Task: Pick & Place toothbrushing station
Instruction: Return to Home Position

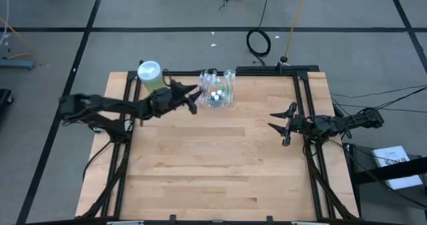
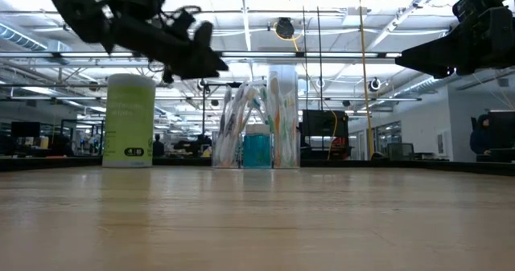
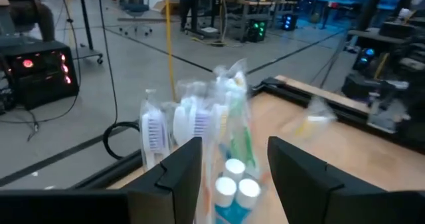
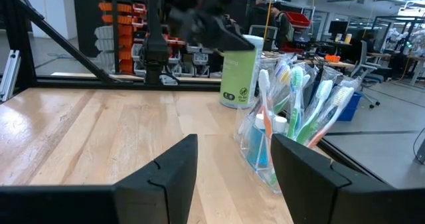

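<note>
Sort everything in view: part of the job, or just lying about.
Job: toothbrushing station, toothbrushes standing in it, left gripper open near it, right gripper open, off to the right.
Lying about: light-green bottle, cable coil on the floor.

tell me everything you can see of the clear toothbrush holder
The small see-through plastic holder stands upright near the far edge of the wooden table, right of the light-green bottle with a white cap and apart from it. Its upright compartments hold several toothbrushes, heads up, leaning outward, plus teal items with white caps. The open left claw hovers close, seemingly not touching.
</note>
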